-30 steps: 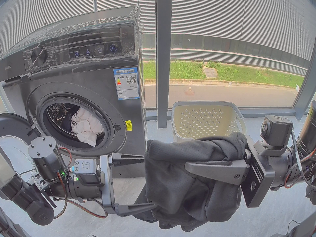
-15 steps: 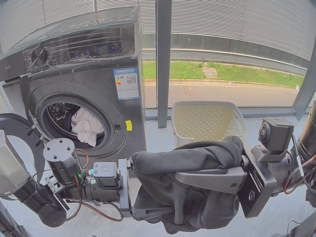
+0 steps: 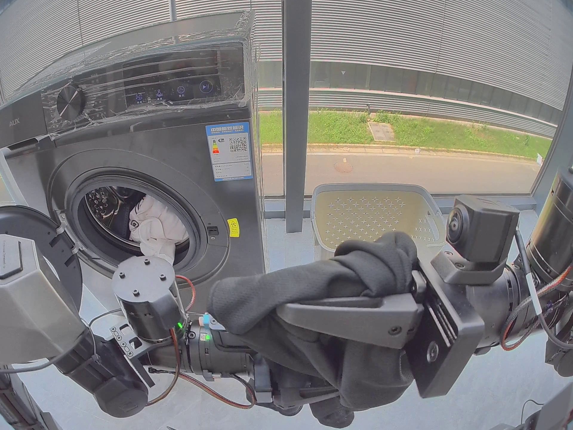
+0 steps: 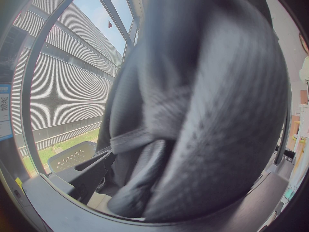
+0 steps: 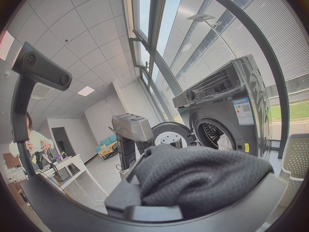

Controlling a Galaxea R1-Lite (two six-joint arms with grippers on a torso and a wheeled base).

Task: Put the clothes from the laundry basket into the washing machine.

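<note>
Your right claw (image 3: pixel 310 344) is clamping the dark garment (image 3: pixel 358 264) in front of the basket (image 3: pixel 382 191). The open drum (image 3: pixel 104 201) is lying at ten o'clock from it, nearer your left claw (image 3: pixel 286 392), which is sitting under the garment, its grip impossible to tell.

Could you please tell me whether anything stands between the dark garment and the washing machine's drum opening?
The left arm's wrist is partly in the way. The dark grey garment hangs in front of the washing machine, whose door is swung open to the left. The drum opening is mostly uncovered, though white clothes lie inside near its front.
</note>
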